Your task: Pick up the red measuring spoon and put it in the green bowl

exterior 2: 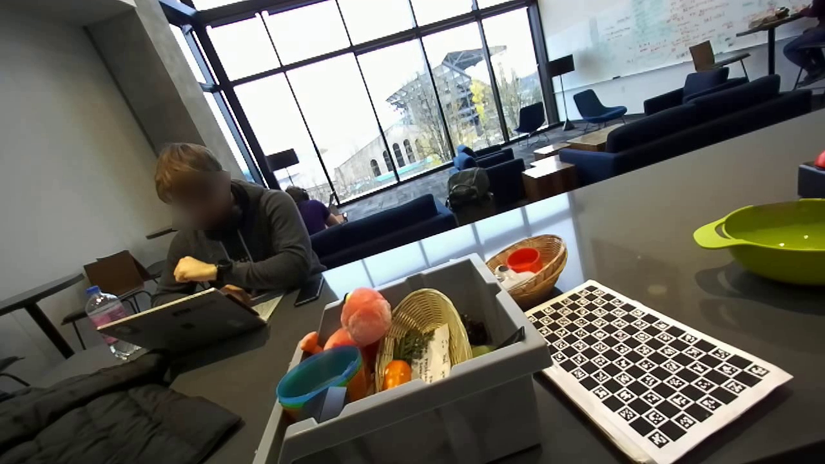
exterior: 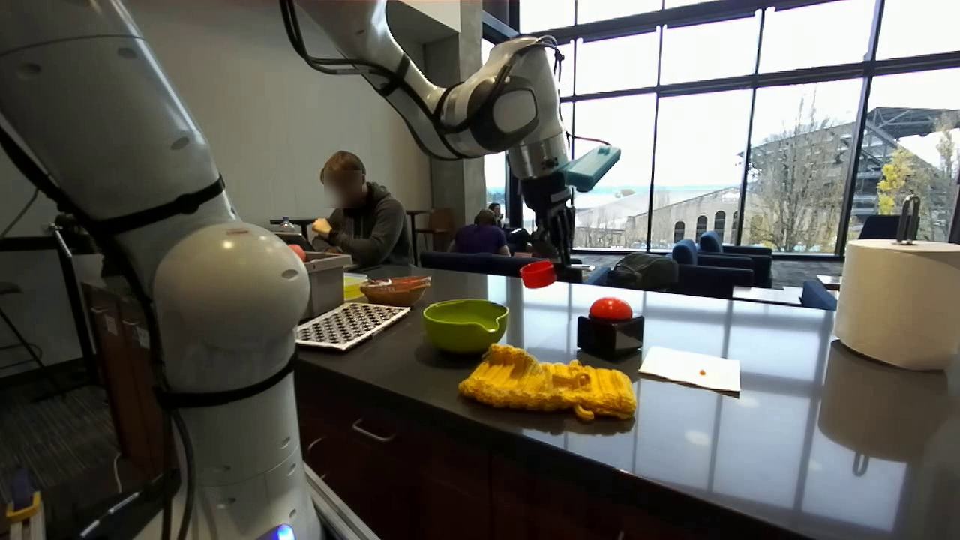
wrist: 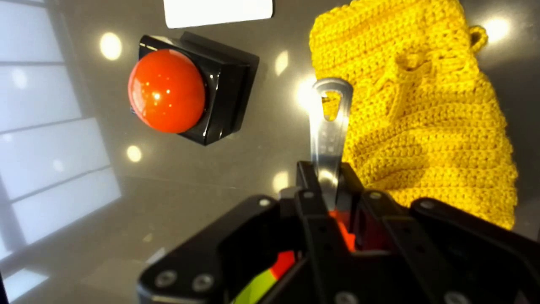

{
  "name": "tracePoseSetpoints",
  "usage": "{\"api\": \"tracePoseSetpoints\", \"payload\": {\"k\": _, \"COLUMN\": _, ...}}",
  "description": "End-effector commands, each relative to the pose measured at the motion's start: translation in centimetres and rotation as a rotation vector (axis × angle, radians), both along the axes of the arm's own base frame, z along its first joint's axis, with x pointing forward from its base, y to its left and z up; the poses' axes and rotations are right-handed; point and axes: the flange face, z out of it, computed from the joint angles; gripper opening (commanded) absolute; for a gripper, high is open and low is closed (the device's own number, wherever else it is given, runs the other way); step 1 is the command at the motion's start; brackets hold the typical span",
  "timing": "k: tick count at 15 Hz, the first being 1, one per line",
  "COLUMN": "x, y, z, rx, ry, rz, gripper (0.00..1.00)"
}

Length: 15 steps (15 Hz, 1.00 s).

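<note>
The measuring spoon (exterior: 538,274) is in the air above the counter (exterior: 750,442), outside the green bowl (exterior: 465,330), held by the gripper (exterior: 560,259), whose fingers are closed down to the thickness of the metal handle. In an exterior view, the spoon is higher than the bowl and to its right. Its red cup hangs just below the fingertips, on the side toward the bowl, and the end of the handle pokes out on the side away from the bowl. In the wrist view the handle lies between both fingertips, its holed end pointing up the picture.

A yellow mitt (exterior: 547,382) lies just beside the bowl, in front and to the right; whether they touch I cannot tell. The red button (exterior: 610,308) on its black box (exterior: 610,339) stands right of the bowl, a white sheet (exterior: 686,367) lies farther right, and a paper roll (exterior: 900,307) is well apart from the bowl. Left of the bowl is a patterned board (exterior: 352,325).
</note>
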Motion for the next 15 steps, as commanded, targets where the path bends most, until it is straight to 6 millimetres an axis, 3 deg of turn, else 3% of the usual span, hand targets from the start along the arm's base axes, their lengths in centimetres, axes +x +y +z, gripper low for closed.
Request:
{"api": "tracePoseSetpoints", "payload": {"k": 1, "x": 0.0, "y": 2.6, "z": 0.4, "rx": -0.005, "ry": -0.028, "rz": 0.047, "gripper": 0.04}}
{"api": "tracePoseSetpoints", "payload": {"k": 8, "x": 1.4, "y": 6.1, "z": 0.0, "rx": 0.013, "ry": -0.049, "rz": 0.12, "gripper": 0.04}}
{"api": "tracePoseSetpoints", "payload": {"k": 15, "x": 2.5, "y": 7.6, "z": -1.3, "rx": 0.07, "ry": 0.0, "rz": 0.156, "gripper": 0.04}}
